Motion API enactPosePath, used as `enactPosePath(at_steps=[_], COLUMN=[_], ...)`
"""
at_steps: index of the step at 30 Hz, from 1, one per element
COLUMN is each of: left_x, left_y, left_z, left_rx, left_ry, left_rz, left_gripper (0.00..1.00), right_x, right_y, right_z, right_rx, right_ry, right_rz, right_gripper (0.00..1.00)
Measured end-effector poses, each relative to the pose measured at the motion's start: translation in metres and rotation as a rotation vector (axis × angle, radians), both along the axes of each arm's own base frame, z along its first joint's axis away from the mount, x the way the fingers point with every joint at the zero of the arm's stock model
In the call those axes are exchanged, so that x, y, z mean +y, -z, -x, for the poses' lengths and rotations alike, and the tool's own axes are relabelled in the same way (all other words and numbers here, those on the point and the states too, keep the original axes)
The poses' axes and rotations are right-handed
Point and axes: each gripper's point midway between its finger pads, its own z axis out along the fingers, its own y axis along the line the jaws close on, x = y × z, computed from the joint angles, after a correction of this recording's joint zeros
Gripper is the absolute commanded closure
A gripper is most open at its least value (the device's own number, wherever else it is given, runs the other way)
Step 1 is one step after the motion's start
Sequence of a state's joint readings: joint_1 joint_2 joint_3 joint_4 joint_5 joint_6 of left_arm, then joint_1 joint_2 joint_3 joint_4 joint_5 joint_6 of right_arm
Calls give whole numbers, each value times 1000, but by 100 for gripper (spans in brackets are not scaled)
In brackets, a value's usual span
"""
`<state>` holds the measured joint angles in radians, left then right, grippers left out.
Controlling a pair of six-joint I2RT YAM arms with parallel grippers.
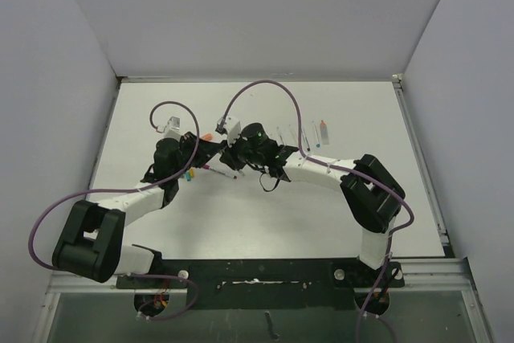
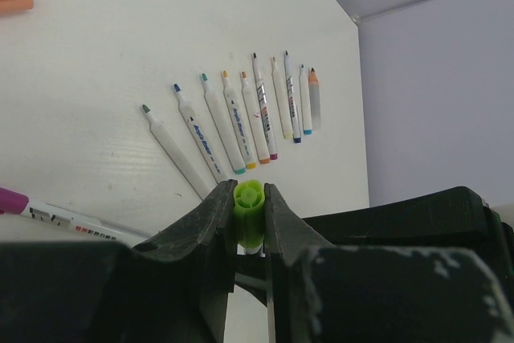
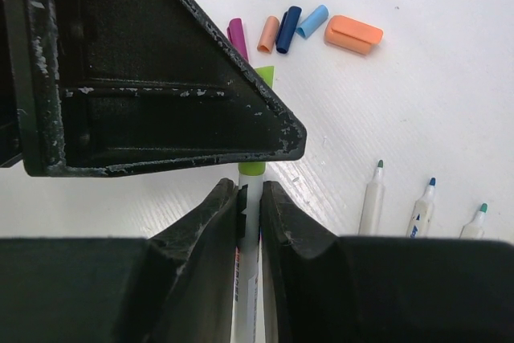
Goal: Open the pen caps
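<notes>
Lime pen cap (image 2: 249, 216), left gripper (image 2: 248, 192) pinching it, right gripper (image 3: 250, 195) clamping its white pen barrel (image 3: 246, 275) just behind.

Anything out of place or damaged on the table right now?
Nothing damaged or spilled. Uncapped pens lie in a tidy fan, loose caps bunched together. One magenta-capped pen lies apart from them.
</notes>
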<state>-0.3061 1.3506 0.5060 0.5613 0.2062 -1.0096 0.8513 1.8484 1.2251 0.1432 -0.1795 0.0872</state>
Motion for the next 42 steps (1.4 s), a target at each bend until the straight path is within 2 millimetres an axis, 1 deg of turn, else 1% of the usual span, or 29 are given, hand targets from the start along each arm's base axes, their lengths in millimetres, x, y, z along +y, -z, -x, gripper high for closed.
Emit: enactPosePath(at_steps=[9, 15, 23, 24, 25, 27, 28, 30, 32, 37, 39, 42], left_x=[3, 0, -11, -5, 9, 51, 68, 90, 97, 97, 95, 89], left_y=[1, 4, -12, -15, -17, -20, -21, -21, -20, -16, -14, -9], left_z=[0, 3, 4, -2, -12, -35, -43, -50, -52, -50, -47, -36], left_rx=[2, 24, 8, -6, -23, -40, -46, -47, -46, -35, -28, -14], left_ry=[-11, 18, 91, 64, 9, -140, -200, -272, -293, -285, -266, -222], left_rz=[-12, -26, 3, -7, -27, -66, -82, -104, -117, -128, -131, -134], left_gripper=[100, 100, 100, 100, 100, 100, 100, 100, 100, 100, 100, 100], right_x=[-1, -7, -19, -23, -31, -44, -49, -55, -59, -64, -65, -57], right_y=[1, 4, -14, -12, -5, 6, 9, 14, 15, 16, 17, 17], right_z=[0, 4, 9, 12, 19, 30, 34, 40, 42, 36, 29, 14], right_rx=[-1, -3, -37, -30, -10, 22, 33, 49, 52, 34, 25, 0], right_ry=[2, 11, 44, 48, 47, 48, 48, 49, 53, 89, 104, 119], right_rz=[-1, -5, -48, -37, -14, 24, 35, 53, 60, 84, 99, 112], right_gripper=[100, 100, 100, 100, 100, 100, 100, 100, 100, 100, 100, 100])
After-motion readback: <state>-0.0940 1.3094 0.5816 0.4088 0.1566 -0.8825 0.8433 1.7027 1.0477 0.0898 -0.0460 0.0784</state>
